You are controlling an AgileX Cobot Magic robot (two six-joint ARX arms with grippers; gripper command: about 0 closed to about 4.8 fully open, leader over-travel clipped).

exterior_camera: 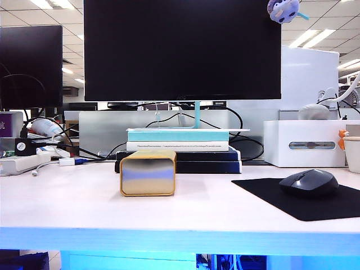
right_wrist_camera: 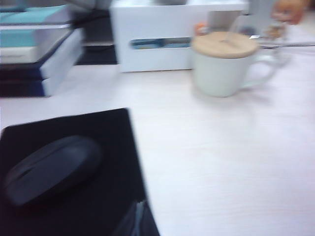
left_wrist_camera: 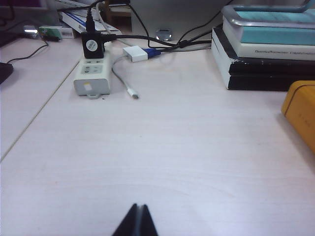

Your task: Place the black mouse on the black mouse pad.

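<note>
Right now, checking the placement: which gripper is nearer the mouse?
Right. The right gripper, shut, sits at the pad's edge beside the mouse, which lies on the pad. The left gripper, shut, is over bare table near the power strip; no mouse shows there.

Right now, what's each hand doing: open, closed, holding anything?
Left hand: closed, empty, over bare desk.
Right hand: looks closed, empty, at the edge of the black mouse pad; the black mouse lies on it, free.
</note>
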